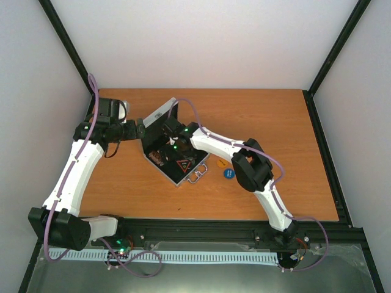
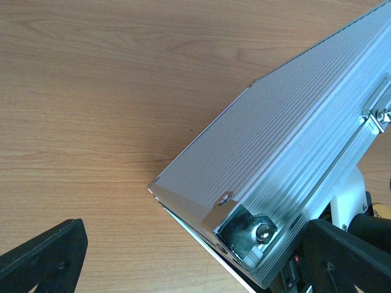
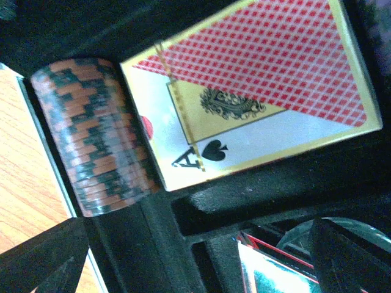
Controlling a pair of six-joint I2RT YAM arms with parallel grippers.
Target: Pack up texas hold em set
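The silver aluminium case point(image 1: 160, 112) lies open mid-table, lid raised, black-lined base point(image 1: 160, 166) toward the arms, metal handle point(image 1: 197, 177) at its front. My left gripper point(image 1: 142, 129) is open at the lid's left edge; in the left wrist view the ribbed lid point(image 2: 275, 140) has its corner between my spread fingers point(image 2: 43, 259), not pinched. My right gripper point(image 1: 171, 141) is open and empty inside the base, over the orange-black chip stack point(image 3: 98, 137) and the red card deck point(image 3: 250, 85). A dark triangular button point(image 1: 183, 165) lies in the base. An orange disc point(image 1: 221, 163) and a blue disc point(image 1: 228, 173) lie on the table right of the case.
The wooden table point(image 1: 275, 134) is bounded by white walls with black posts at the back corners. A black rail point(image 1: 201, 231) runs along the near edge by the arm bases. A clear disc point(image 3: 348, 229) shows partly in a slot by my right finger.
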